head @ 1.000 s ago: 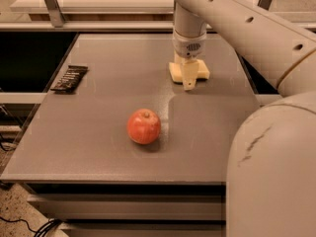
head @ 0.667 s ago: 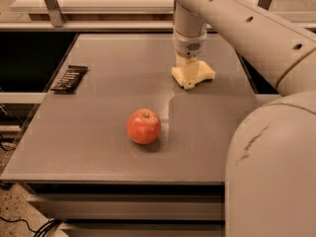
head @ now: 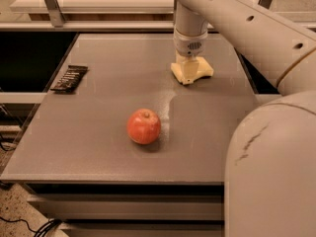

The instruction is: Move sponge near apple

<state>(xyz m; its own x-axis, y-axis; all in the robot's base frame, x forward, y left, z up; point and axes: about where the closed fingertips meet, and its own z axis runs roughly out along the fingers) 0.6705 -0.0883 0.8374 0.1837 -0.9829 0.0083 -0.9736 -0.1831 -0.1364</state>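
Note:
The pale yellow sponge (head: pixel 207 72) lies at the back right of the grey table (head: pixel 98 147). My gripper (head: pixel 189 75) comes straight down on it from above, and its cream fingers are closed on the sponge's middle. The sponge sticks out on both sides of the fingers, with its right end slightly raised. The red-orange apple (head: pixel 144 126) stands alone near the middle front of the table, well to the front left of the sponge and the gripper.
A flat black ridged item (head: pixel 69 78) lies at the table's left edge. My arm and body (head: pixel 271 147) fill the right side of the view. A pale shelf with a metal post (head: pixel 98 1) runs behind the table.
The sponge has shifted slightly right and turned under the gripper. The apple and the black item have not moved.

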